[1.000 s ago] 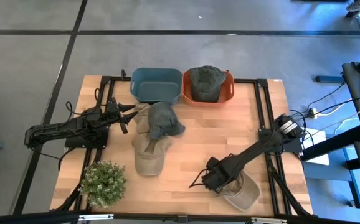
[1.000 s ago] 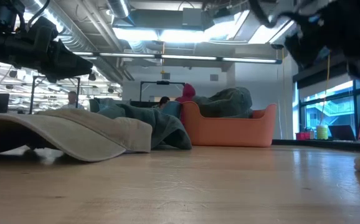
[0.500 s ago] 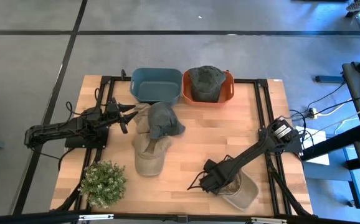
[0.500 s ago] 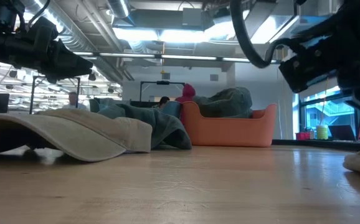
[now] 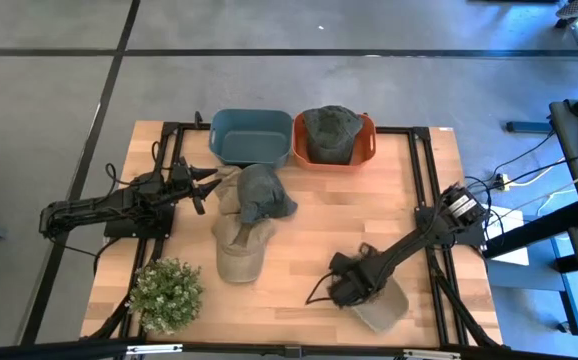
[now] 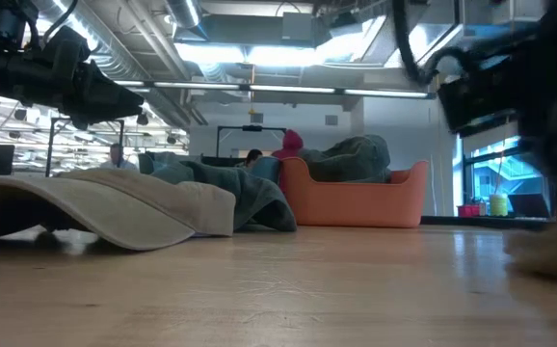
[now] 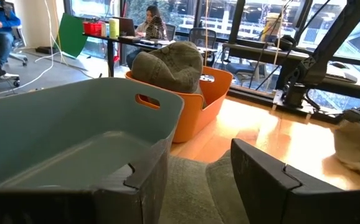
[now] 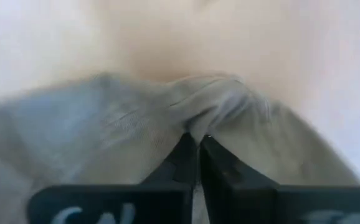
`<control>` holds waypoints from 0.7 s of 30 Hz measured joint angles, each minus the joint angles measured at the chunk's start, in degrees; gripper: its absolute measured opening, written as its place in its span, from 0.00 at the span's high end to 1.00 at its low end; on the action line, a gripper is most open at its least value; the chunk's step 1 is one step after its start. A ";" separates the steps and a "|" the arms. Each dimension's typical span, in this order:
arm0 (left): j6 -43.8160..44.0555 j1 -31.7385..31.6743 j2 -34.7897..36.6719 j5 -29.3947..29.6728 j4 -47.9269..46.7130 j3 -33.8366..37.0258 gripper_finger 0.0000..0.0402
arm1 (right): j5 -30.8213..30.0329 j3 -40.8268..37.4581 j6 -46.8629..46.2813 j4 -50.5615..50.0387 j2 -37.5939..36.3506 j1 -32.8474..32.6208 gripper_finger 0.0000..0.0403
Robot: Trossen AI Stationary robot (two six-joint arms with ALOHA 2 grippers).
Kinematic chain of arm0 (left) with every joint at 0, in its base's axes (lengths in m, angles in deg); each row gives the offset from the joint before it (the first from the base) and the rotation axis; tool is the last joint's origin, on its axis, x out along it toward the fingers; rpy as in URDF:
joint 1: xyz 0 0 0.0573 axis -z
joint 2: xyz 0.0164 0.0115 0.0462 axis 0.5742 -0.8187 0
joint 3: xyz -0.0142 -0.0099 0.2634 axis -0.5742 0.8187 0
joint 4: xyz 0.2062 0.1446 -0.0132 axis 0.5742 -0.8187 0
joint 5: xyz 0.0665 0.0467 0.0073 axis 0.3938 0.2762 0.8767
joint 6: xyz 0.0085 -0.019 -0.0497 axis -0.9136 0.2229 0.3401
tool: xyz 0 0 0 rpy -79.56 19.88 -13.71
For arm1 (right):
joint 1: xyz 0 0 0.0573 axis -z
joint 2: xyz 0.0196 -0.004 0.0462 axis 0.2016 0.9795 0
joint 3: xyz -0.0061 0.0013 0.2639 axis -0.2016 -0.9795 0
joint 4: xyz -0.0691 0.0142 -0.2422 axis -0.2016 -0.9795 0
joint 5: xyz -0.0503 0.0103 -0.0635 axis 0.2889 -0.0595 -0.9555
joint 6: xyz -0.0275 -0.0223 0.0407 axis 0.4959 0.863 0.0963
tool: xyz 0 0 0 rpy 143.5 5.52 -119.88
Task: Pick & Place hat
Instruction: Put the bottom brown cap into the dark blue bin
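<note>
Right now your right gripper (image 5: 341,290) has its jaws pinched together on a fold of the beige hat (image 5: 381,304), a soft, crumpled cloth cap lying at the near right corner of the surface (image 5: 329,210). In the right wrist view you see the two dark fingers (image 8: 180,163) pressed flat against each other, with the woven cloth (image 8: 105,134) gathered into a small ridge just ahead of their tips.

Your left gripper (image 5: 201,184) hangs at the far left, jaws spread and holding nothing. Directly ahead of those jaws lies a loose heap of caps: a teal hat (image 5: 260,193) of slumped, wrinkled fabric on top, and a tan hat (image 5: 239,252) with a long curved brim beneath it. Just beside the left jaws, on the far side, stands a blue bin (image 5: 250,138), a smooth plastic tub with rounded corners and a slot handle. Touching it stands an orange bin (image 5: 367,148) of the same shape, holding a dark green hat (image 5: 330,132) with a domed crown.

A small bushy potted plant (image 5: 166,294) sits at the near left corner, well apart from both sets of jaws.

The surface is pale wooden planking, glossy at table height.
</note>
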 joint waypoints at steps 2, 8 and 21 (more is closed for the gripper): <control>0.50 -0.01 0.00 -0.20 0.26 0.00 0.58 | -7.06 0.11 2.98 -0.05 0.17 0.20 0.97; 3.00 -0.01 -0.06 -9.05 3.47 0.00 0.58 | -14.70 0.49 13.98 -2.27 -4.42 0.88 0.98; 2.04 0.47 -16.54 -22.04 21.17 -2.97 0.58 | -23.58 -1.63 43.92 12.82 -21.31 4.74 0.99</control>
